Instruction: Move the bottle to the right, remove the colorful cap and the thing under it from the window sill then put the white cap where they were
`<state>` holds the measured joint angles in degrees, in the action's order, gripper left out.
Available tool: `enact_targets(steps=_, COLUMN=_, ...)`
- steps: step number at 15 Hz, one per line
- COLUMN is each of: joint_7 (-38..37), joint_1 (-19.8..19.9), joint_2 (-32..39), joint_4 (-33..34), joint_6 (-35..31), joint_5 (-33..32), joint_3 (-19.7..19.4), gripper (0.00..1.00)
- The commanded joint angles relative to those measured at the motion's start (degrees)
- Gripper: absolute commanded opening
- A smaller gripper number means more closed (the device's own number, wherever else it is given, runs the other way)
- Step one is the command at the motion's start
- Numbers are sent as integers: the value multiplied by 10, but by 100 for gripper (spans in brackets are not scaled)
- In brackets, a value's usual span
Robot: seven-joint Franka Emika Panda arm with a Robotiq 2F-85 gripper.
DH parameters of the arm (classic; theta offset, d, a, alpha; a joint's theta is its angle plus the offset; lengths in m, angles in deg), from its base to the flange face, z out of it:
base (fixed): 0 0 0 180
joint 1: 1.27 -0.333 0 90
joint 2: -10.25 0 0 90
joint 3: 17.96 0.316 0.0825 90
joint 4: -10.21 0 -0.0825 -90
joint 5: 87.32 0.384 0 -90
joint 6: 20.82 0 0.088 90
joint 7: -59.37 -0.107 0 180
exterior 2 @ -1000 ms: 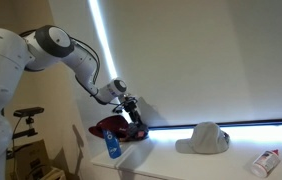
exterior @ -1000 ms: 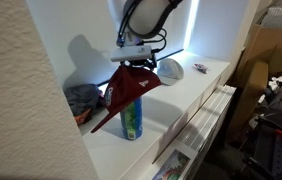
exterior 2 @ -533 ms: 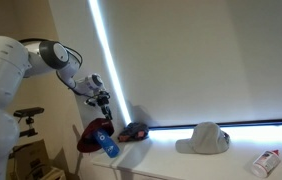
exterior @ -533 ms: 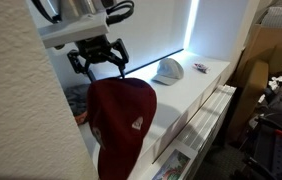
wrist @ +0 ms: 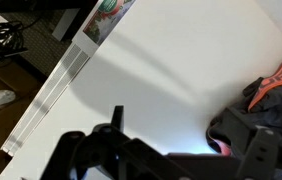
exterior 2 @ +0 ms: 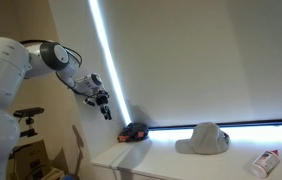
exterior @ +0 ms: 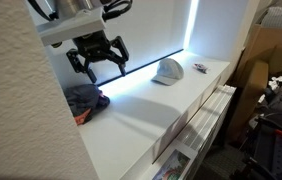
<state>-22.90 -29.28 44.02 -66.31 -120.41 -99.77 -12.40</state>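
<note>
Claw (exterior: 100,62) spread wide and empty, hanging above the counter (exterior: 141,115). Below it, a dark crumpled cloth (exterior: 84,98) with an orange patch lies on the counter at the wall end. White cap (exterior: 168,70) sits farther along by the bright window strip, well apart from the cloth.

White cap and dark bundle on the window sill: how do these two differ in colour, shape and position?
Colour: the white cap is plain and pale; the dark bundle is grey-blue with an orange-red patch.
Shape: the white cap keeps a domed form with a brim; the dark bundle lies crumpled.
Position: the dark bundle lies below the open gripper; the white cap lies farther along, toward the bottle.
Both rest on the sill, untouched by the gripper.
</note>
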Motion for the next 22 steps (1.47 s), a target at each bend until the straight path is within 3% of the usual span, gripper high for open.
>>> enact_targets(steps=1, joint_7=-1, joint_1=1, joint_2=2, joint_4=4, joint_6=3, joint_5=-1, joint_3=2, gripper=100)
enact_targets(steps=8, joint_7=-1, joint_1=1, joint_2=2, joint_4=4, joint_6=3, joint_5=-1, joint_3=2, gripper=100)
enact_targets(steps=12, joint_7=-115, joint_1=20, joint_2=26, joint_4=-25, joint_6=-107, joint_5=3, joint_3=-31, gripper=100)
enact_targets(steps=19, joint_7=-244, joint_1=98, joint_2=25, joint_4=-182, joint_6=-326, joint_5=17, joint_3=-90, gripper=100)
enact_targets(steps=20, joint_7=-259, joint_1=108, joint_2=25, joint_4=-195, joint_6=-344, joint_5=28, joint_3=-93, gripper=100)
enact_targets(steps=21, joint_7=-231, joint_1=96, joint_2=51, joint_4=-140, joint_6=-303, joint_5=10, joint_3=-90, gripper=100)
enact_targets(steps=22, joint_7=-240, joint_1=104, joint_2=51, joint_4=-155, joint_6=-320, joint_5=15, joint_3=-94, gripper=100)
